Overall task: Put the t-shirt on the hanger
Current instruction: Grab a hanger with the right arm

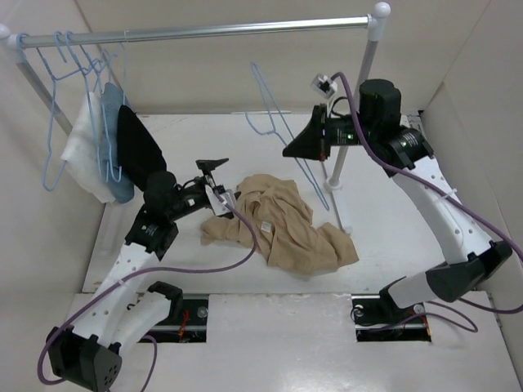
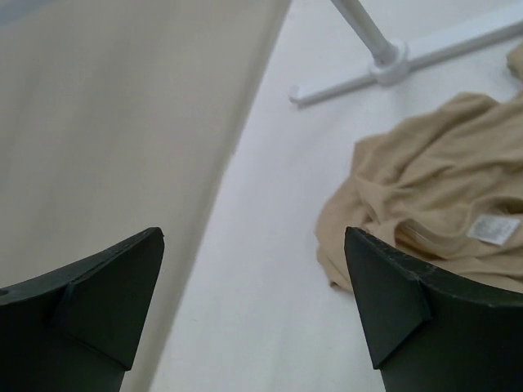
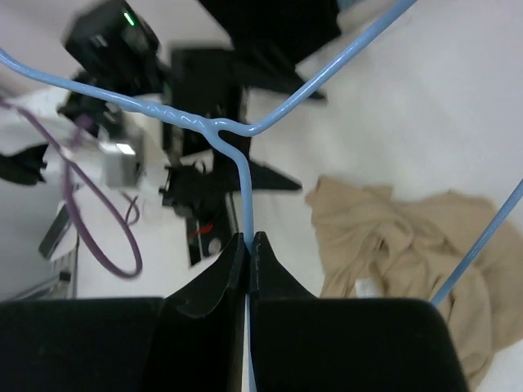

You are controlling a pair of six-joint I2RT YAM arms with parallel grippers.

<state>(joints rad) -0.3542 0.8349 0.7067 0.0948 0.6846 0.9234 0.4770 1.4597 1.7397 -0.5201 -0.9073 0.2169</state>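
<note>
The tan t-shirt [image 1: 282, 227] lies crumpled on the white table, its white neck label [image 2: 493, 229] facing up. My right gripper [image 1: 292, 150] is shut on one shoulder of a light-blue wire hanger [image 1: 274, 114] and holds it in the air above and behind the shirt. In the right wrist view the gripper [image 3: 248, 238] pinches the hanger [image 3: 243, 184], with the shirt [image 3: 392, 237] below on the right. My left gripper [image 1: 217, 180] is open and empty at the shirt's left edge. In the left wrist view the gripper [image 2: 253, 237] frames bare table, with the shirt [image 2: 433, 196] to the right.
A metal clothes rail [image 1: 204, 31] spans the back. Several blue hangers [image 1: 69, 73], a white cloth [image 1: 82, 155], a blue cloth [image 1: 118, 186] and a black garment [image 1: 139, 147] hang at its left end. The rack's right post [image 1: 347, 139] and foot [image 2: 392, 61] stand behind the shirt. Beige walls enclose the table.
</note>
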